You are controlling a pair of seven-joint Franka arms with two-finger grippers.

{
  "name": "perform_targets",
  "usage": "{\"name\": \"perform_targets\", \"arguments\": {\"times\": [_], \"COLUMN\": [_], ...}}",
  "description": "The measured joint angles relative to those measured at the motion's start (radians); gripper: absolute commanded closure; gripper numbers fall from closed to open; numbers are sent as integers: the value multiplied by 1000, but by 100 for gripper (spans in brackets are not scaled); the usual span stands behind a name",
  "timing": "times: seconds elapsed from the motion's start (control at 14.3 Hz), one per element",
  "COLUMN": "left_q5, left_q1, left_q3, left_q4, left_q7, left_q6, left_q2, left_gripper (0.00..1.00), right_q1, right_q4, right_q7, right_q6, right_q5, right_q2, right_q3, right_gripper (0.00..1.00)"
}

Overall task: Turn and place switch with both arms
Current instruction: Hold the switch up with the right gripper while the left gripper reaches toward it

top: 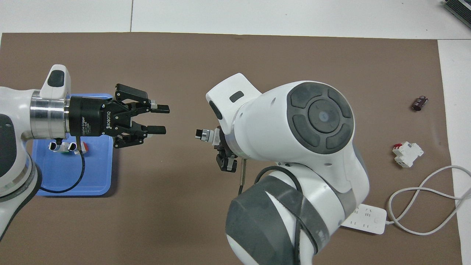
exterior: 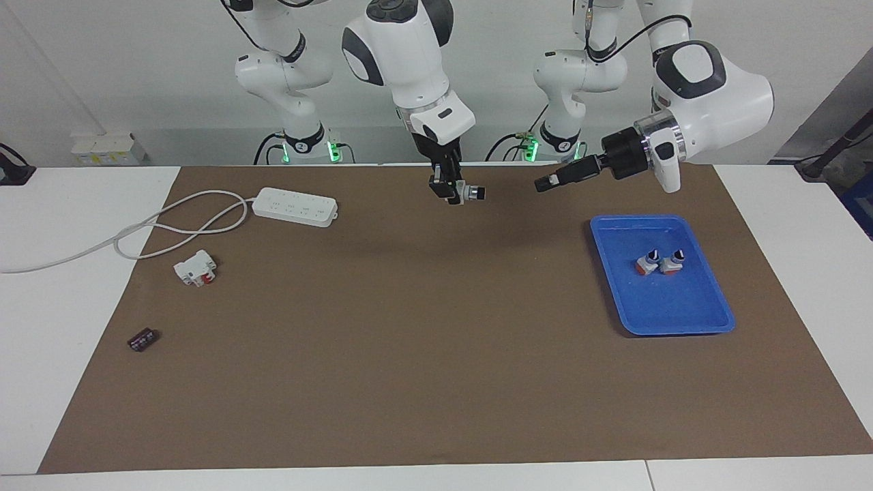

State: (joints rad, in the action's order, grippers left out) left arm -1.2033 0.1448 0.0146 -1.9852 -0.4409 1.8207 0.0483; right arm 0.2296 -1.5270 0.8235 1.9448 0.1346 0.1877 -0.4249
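Observation:
My right gripper (exterior: 451, 194) hangs over the brown mat in front of the robots, between the two arm bases, shut on the switch (exterior: 469, 194). The switch's black knob (top: 199, 133) sticks out sideways toward the left gripper; its green end is hidden in the fingers. My left gripper (exterior: 544, 184) is open and level in the air, pointing at the knob with a gap between them. In the overhead view its fingertips (top: 162, 108) are spread, a short way from the switch (top: 206, 135).
A blue tray (exterior: 682, 310) at the left arm's end holds two small switches with orange-red ends (exterior: 659, 262). Toward the right arm's end lie a white power strip (exterior: 294, 206) with cable, a white block with red parts (exterior: 195, 267) and a small dark cylinder (exterior: 142, 339).

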Motion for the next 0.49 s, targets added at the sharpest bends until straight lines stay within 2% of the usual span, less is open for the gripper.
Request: {"name": "perform_targets", "arguments": {"times": [0.21,0.49], "left_q5": [-34,-76], "left_q1": [42,104], "left_q3": [-1,-2], "left_q4": [-5,-22], "left_q7": [-24,-35], "left_q6": [36,108], "left_q2": [0,0], "left_gripper": [49,58], "right_q1": [1,4], "right_q4": [3,7], "right_q7": [60,87], "right_q6": [0,0], "right_q5": [4,8], "right_q2": [7,10], "right_q3": [-1,-3], "right_gripper": [100,100]}}
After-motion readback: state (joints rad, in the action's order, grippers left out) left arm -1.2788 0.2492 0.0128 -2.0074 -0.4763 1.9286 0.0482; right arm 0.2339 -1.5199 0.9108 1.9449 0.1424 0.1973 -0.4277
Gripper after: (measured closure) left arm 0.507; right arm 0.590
